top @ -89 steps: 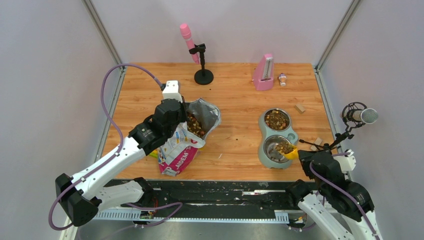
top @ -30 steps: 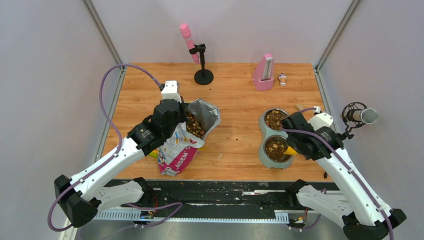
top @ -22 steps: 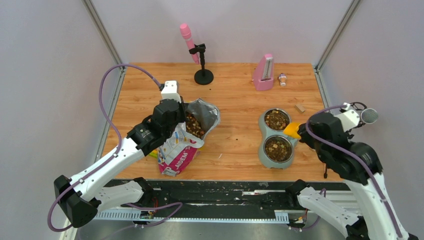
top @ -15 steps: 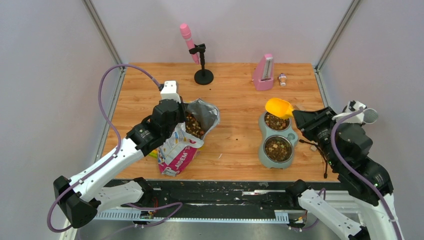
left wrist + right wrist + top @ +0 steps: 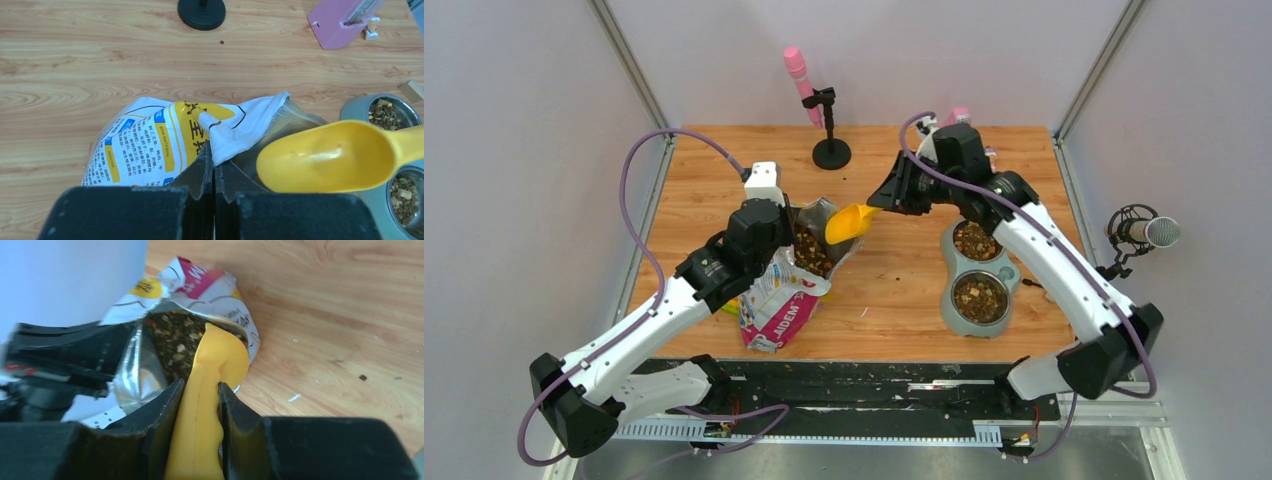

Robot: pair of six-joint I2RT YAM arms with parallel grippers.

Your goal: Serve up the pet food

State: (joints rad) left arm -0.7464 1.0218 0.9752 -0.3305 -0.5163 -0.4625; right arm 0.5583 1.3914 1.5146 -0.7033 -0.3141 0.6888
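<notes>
Brown pet food (image 5: 812, 252) fills the open printed bag (image 5: 779, 300) lying left of centre; more sits in both cups of the grey double bowl (image 5: 1009, 272). My left gripper (image 5: 214, 162) is shut on the bag's folded white rim (image 5: 235, 132) and holds the mouth open. My right gripper (image 5: 200, 387) is shut on the handle of the yellow scoop (image 5: 222, 357). The scoop (image 5: 849, 222) hovers at the bag's mouth, just right of the kibble (image 5: 175, 337). No kibble shows in the scoop (image 5: 330, 157).
A pink microphone on a black stand (image 5: 830, 152) is at the back. A pink metronome (image 5: 340, 17) stands back right, partly behind the right arm. A grey microphone (image 5: 1146, 232) juts in at the right edge. Stray kibble (image 5: 864, 312) lies between bag and bowl.
My right arm has lifted the scoop from the near bowl cup and swung it left across the table to the bag's mouth. The left arm and the bag have stayed put.
</notes>
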